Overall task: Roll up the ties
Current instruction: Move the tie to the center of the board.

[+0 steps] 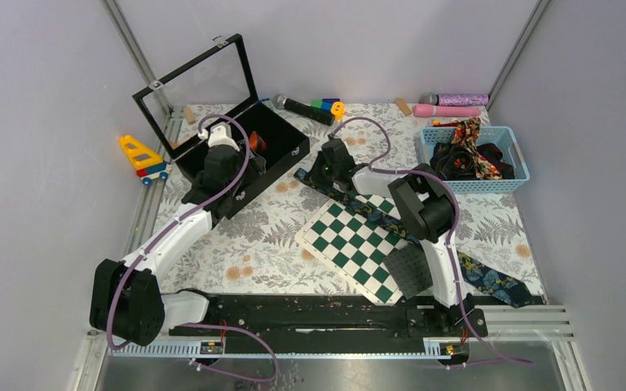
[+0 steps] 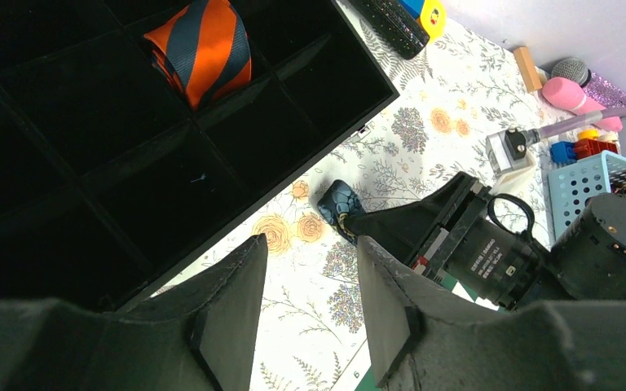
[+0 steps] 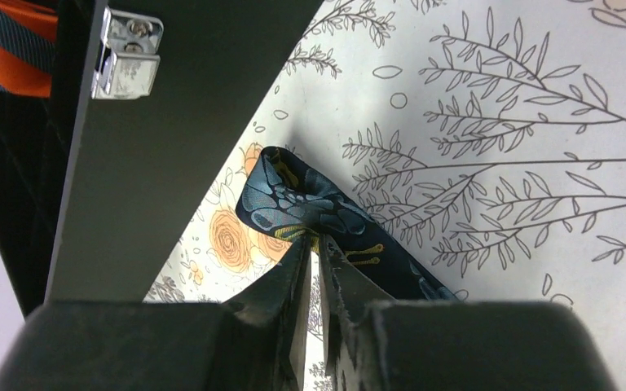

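A dark navy floral tie [image 1: 489, 281] lies slantwise over the tablecloth and across the chequered board. Its far end [image 3: 293, 204] is folded over beside the black box. My right gripper [image 3: 315, 240] is shut on that folded end, jaws almost together, and it shows low over the cloth as the right gripper [image 1: 326, 167]. A rolled orange-and-navy striped tie [image 2: 200, 49] sits in a compartment of the box. My left gripper [image 2: 310, 244] hangs open over the cloth by the box's front edge, holding nothing. More ties [image 1: 469, 155] are heaped in the blue basket.
The black divided box [image 1: 281, 134] stands open at the back left, its lid up. A green-and-white chequered board [image 1: 359, 244] lies mid-table. The blue basket [image 1: 489, 184] is at the back right. Microphones [image 1: 301, 107] and a toy truck [image 1: 143, 156] line the edges.
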{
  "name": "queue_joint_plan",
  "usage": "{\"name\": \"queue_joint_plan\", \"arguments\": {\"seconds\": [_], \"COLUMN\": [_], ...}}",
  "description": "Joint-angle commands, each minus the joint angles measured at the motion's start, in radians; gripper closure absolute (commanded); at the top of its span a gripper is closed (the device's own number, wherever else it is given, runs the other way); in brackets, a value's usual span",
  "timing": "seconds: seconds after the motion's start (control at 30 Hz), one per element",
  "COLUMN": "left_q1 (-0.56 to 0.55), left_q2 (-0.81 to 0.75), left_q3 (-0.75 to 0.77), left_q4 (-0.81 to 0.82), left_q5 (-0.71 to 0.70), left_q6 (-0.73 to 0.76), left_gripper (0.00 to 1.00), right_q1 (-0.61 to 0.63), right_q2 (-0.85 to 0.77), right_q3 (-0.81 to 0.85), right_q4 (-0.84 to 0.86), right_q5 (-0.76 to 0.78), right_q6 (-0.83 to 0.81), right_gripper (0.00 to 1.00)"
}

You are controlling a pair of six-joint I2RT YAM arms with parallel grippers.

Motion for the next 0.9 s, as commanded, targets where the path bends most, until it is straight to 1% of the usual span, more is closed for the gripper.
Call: {"name": "queue_joint_plan", "arguments": {"seconds": [0.0, 0.17, 0.33, 0.43, 0.53, 0.7, 0.8, 0.87], "left_q1": [0.000, 0.001, 0.001, 0.001, 0.000, -0.001, -0.016, -0.034], "left_q2": [-0.037, -0.031, -0.031, -0.034, -0.034, -0.008, 0.015, 0.042], "left_q3": [-0.012, -0.012, -0.014, -0.018, -0.021, -0.027, -0.036, -0.034], "left_q4": [0.034, 0.039, 0.039, 0.045, 0.049, 0.114, 0.172, 0.200], "left_q5": [-0.033, -0.031, -0.029, -0.028, -0.024, 0.039, 0.080, 0.093], "left_q6": [-0.009, -0.014, -0.016, -0.017, -0.023, -0.042, -0.059, -0.071], "left_gripper": [0.53, 0.53, 0.53, 0.53, 0.53, 0.52, 0.51, 0.49], "right_q1": [0.009, 0.007, 0.007, 0.006, 0.005, -0.003, -0.020, -0.042], "right_q2": [-0.097, -0.121, -0.107, -0.122, -0.143, -0.243, -0.362, -0.443], "right_q3": [-0.043, -0.003, 0.021, 0.007, 0.002, -0.045, -0.114, -0.160], "right_q4": [0.084, 0.022, 0.031, 0.062, 0.059, -0.018, -0.066, -0.125], "right_q5": [0.006, 0.030, 0.023, 0.034, 0.036, 0.062, 0.077, 0.083], "right_q6": [-0.053, -0.077, -0.055, -0.049, -0.054, -0.098, -0.157, -0.166], "right_gripper": [0.85, 0.85, 0.85, 0.85, 0.85, 0.81, 0.78, 0.76]}}
